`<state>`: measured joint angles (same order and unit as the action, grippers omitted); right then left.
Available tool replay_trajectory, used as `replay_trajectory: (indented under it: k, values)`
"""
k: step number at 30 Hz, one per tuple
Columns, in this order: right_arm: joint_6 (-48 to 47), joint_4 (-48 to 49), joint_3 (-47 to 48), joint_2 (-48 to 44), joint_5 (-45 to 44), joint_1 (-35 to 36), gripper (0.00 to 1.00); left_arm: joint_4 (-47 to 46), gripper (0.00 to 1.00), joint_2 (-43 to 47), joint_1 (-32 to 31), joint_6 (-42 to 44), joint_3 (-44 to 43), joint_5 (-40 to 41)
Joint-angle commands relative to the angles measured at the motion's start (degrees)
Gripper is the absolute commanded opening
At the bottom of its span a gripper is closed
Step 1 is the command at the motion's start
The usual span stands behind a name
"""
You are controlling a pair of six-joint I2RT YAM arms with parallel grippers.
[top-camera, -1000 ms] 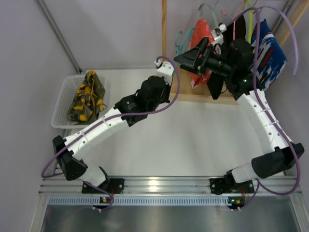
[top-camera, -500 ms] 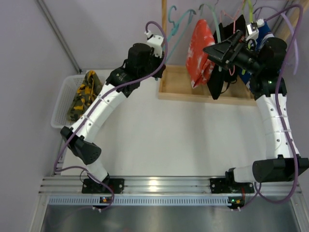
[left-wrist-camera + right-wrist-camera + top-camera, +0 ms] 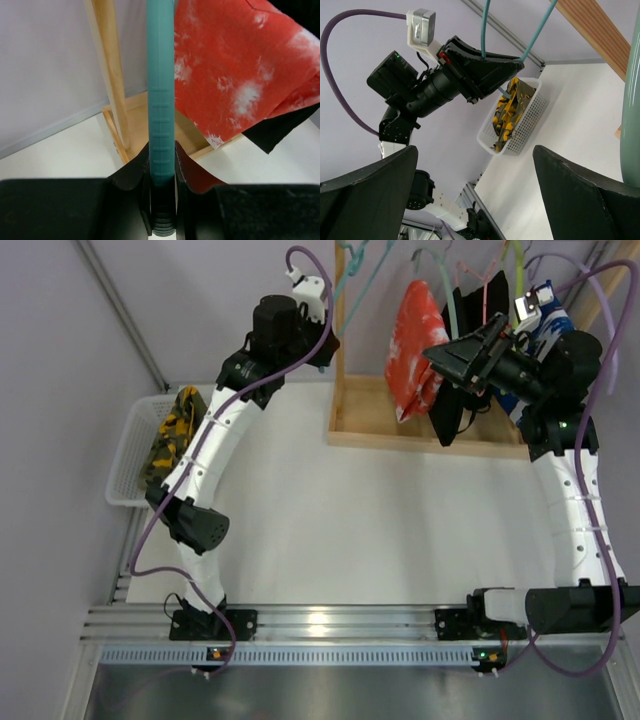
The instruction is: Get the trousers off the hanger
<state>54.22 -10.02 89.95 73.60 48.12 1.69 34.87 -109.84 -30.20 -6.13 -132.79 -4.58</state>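
Left gripper (image 3: 161, 167): it is pinching the flat bar of a teal hanger (image 3: 160, 100) between its two fingers, raised at the far left of the wooden rack (image 3: 360, 412), just beside the rack's upright post (image 3: 112, 75). Right gripper (image 3: 475, 195): it is standing with fingers spread wide and holding nothing, raised in front of the hanging garments with its tips close to the black pair. Trousers, red-orange with white marks (image 3: 415, 340): they are hanging folded from the rack, to the right of the teal hanger. Trousers, plain black (image 3: 455, 405): they are hanging just beside the red-orange pair, on its right, partly overlapping it. Trousers, green-yellow camouflage (image 3: 178, 435): they are lying crumpled in a white mesh basket (image 3: 125, 455) at the far left of the white table (image 3: 380, 530), well apart from the rack. Blue-and-white garment (image 3: 550, 325): it is hanging at the rack's right end, partly hidden behind the right arm.
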Motion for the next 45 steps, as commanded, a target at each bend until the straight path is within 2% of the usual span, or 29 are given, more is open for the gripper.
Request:
replay_trajectory:
  k: [1, 6, 16, 24, 33, 34, 35, 36, 39, 42, 45]
  values:
    - [0.2, 3.3, -0.6, -1.6, 0.4, -0.7, 0.99, -2.1, 0.0, -0.9, 0.5, -1.0, -5.9, 0.2]
    - [0.4, 3.9, -1.4, -1.8, 0.5, -0.7, 0.99, -3.1, 0.0, -4.0, 1.8, -1.5, -10.2, 1.4]
    - [0.3, 4.2, -3.1, -2.5, 1.0, -0.9, 0.99, -3.1, 0.0, -5.5, 1.9, -4.3, -7.0, -2.8]
    - [0.5, 4.4, -3.9, -2.7, 0.9, -1.2, 0.99, -3.0, 0.0, -7.8, 1.9, -3.4, -8.1, 0.4]
    - [0.5, 4.0, -4.5, -2.8, 1.0, -1.2, 0.99, -2.0, 0.0, -9.0, 1.9, -3.0, -7.6, 0.5]
    - [0.5, 4.0, -4.6, -2.9, 1.1, -1.1, 0.99, -2.0, 0.02, -8.8, 1.9, -3.1, -7.5, 0.0]
    - [0.4, 4.0, -4.5, -2.9, 1.1, -1.2, 0.99, -2.1, 0.08, -8.5, 1.9, -3.3, -7.1, -0.2]
    - [0.3, 3.9, -4.5, -3.0, 1.2, -1.2, 0.99, -2.1, 0.21, -8.2, 1.9, -3.5, -6.7, -0.3]
    - [0.0, 3.4, -4.6, -3.4, 1.2, -1.1, 0.99, -2.1, 0.39, -6.3, 1.8, -4.1, -5.1, -1.9]
    - [0.0, 3.3, -4.6, -3.5, 1.1, -1.2, 1.0, -2.1, 0.48, -4.2, 1.8, -4.0, -3.9, -2.2]
    - [0.2, 3.4, -4.8, -3.6, 1.0, -1.1, 0.99, -2.1, 0.54, -2.1, 1.9, -3.8, -2.3, -2.0]
